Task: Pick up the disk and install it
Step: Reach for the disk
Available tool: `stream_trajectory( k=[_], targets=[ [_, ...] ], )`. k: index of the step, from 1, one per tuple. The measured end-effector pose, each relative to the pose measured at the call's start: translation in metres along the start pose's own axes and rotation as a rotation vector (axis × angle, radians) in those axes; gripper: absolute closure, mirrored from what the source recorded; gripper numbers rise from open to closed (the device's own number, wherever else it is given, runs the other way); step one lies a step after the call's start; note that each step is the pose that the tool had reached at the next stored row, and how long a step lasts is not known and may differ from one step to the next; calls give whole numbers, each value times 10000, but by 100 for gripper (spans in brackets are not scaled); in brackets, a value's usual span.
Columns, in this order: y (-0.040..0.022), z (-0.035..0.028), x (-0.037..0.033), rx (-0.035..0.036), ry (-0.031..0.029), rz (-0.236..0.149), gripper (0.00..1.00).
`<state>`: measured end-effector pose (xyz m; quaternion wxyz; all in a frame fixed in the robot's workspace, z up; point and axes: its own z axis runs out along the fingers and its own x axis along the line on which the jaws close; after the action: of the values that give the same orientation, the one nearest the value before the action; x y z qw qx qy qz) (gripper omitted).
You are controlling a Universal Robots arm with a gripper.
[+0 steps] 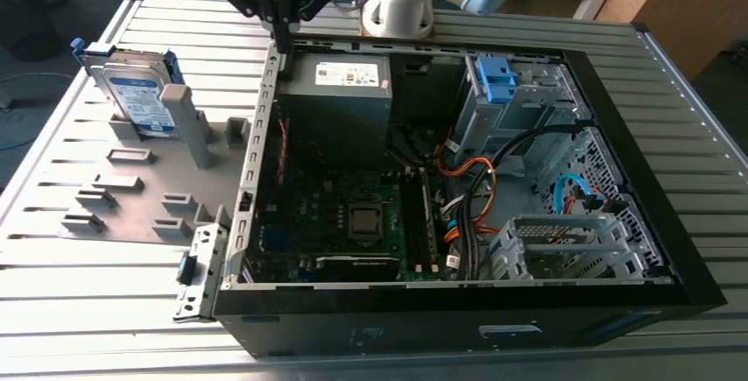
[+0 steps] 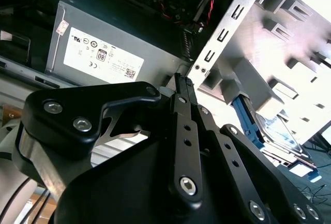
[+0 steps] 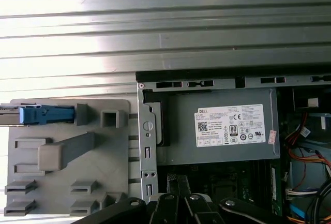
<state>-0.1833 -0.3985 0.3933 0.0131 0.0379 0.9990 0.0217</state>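
Arm base [image 1: 398, 13] sits at 12 o'clock in the exterior view, with the wrist pointing straight down. The gripper [image 1: 280, 18] hangs above the computer case [image 1: 689, 250], over its wall edge at 11 o'clock. That puts it right at the corner by the power-supply box [image 1: 339, 92]. In the second wrist view the fingers [image 2: 185, 125] are closed together with nothing between them.

The disk [image 1: 135, 92] is at 10 o'clock in the exterior view. It stands on edge in the grey fixture plate [image 1: 70, 162], well apart from the gripper, at 8 o'clock from it. You've got a grey post [image 1: 178, 114] just beside the disk on its 3 o'clock side. The plate butts against the case wall. Bare table [image 1: 70, 328] slats run along 9 o'clock. Inside the case, a blue bracket [image 1: 493, 79] sits at 1 o'clock.
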Motion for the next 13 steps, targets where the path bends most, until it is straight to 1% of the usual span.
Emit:
stream_trajectory(
  k=[13],
  targets=[
    [-2,-1,25,0,0,1,89]
  ],
)
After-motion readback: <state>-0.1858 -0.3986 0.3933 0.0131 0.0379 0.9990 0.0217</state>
